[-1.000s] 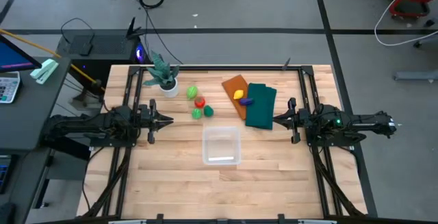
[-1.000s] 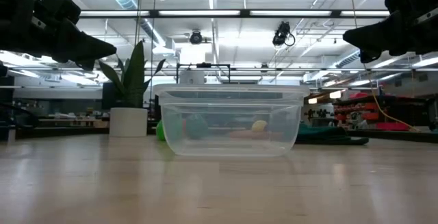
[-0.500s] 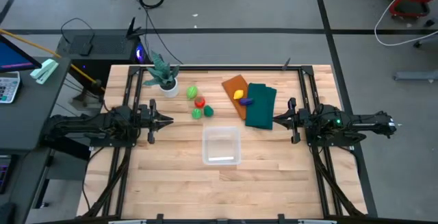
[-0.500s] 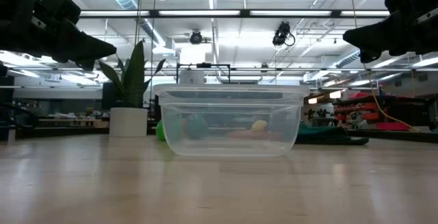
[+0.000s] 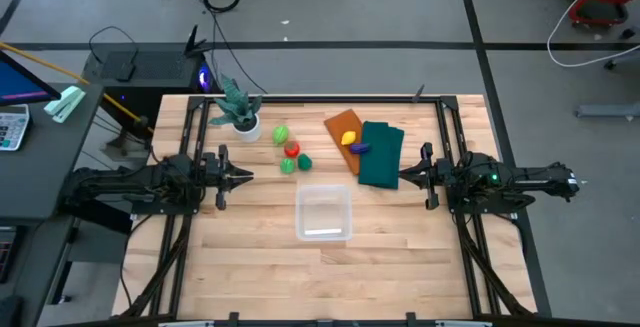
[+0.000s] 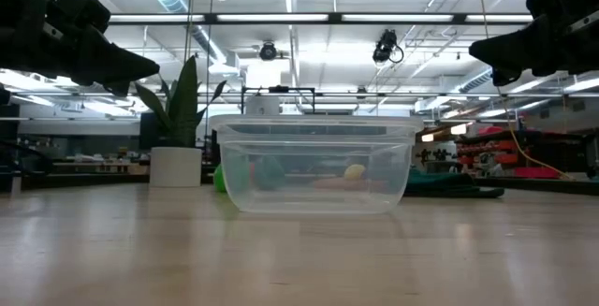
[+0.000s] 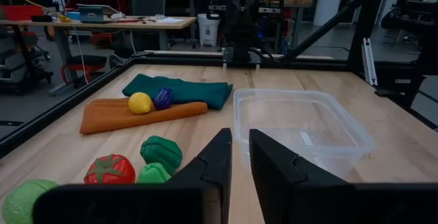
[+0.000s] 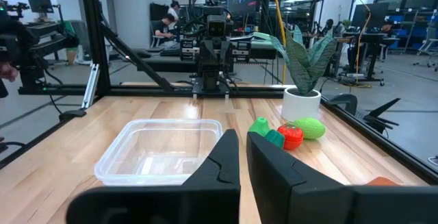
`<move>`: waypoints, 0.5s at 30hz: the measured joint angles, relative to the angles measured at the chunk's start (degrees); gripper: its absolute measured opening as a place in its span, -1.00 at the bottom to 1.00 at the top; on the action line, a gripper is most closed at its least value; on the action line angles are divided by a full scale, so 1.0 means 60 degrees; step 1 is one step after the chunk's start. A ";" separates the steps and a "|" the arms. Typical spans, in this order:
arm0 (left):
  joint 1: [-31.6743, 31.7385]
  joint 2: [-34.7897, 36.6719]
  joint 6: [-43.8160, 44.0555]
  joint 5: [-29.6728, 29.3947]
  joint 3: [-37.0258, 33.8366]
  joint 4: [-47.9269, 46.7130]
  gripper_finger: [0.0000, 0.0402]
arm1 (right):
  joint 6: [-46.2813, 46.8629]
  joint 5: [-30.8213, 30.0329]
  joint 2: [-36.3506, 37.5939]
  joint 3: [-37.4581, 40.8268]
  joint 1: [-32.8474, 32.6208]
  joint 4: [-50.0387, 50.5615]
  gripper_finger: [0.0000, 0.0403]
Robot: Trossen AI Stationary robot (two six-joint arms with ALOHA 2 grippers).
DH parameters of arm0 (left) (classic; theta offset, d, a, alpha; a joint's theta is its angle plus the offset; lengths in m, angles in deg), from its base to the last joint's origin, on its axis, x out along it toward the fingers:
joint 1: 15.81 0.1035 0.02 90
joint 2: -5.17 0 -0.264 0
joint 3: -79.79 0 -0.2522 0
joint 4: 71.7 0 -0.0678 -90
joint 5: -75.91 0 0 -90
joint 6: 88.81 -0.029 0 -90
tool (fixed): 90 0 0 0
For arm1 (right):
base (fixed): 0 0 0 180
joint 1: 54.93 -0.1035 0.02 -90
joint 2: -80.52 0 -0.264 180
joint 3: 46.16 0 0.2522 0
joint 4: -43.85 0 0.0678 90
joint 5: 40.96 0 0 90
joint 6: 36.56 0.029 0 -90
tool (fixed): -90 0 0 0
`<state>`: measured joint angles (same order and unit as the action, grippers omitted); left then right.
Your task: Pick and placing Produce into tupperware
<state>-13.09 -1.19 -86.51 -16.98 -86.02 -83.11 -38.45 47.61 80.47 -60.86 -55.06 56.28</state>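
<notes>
The clear square tupperware (image 5: 323, 212) stands empty at mid-table, between my two grippers. Behind it, on the wood, lie a light green piece (image 5: 281, 133), a red one (image 5: 292, 149), a dark green one (image 5: 304, 162) and a smaller green one (image 5: 287, 166). The yellow piece (image 5: 348, 138) and the purple piece (image 5: 361, 148) lie on the folded cloths. My left gripper (image 5: 248, 175) hovers left of the container, slightly open and empty. My right gripper (image 5: 403, 175) hovers right of it, shut and empty. Both are above the table, as the low view shows: left (image 6: 140, 65), right (image 6: 482, 51).
An orange cloth (image 5: 343, 129) and a dark green cloth (image 5: 381, 154) lie folded at the far right of centre. A potted plant (image 5: 237, 112) stands at the far left. Black frame rails run along the table's edges. Bare wood lies in front of the container.
</notes>
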 joint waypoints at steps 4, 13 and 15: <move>-0.0004 0.0001 0.0002 0.0000 0.0000 0.0004 -0.74 | -0.0004 0.0000 -0.0003 -0.0002 -0.0003 0.0000 -1.00; -0.0004 0.0001 -0.0001 -0.0003 0.0000 0.0004 -0.71 | -0.0004 0.0000 -0.0003 -0.0001 -0.0003 0.0000 -1.00; -0.0002 0.0001 0.0002 -0.0002 -0.0002 0.0002 -0.70 | 0.0000 0.0003 0.0000 0.0002 -0.0003 0.0000 -1.00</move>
<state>-13.10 -1.18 -86.50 -16.99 -86.04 -83.10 -38.45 47.63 80.47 -60.85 -55.08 56.28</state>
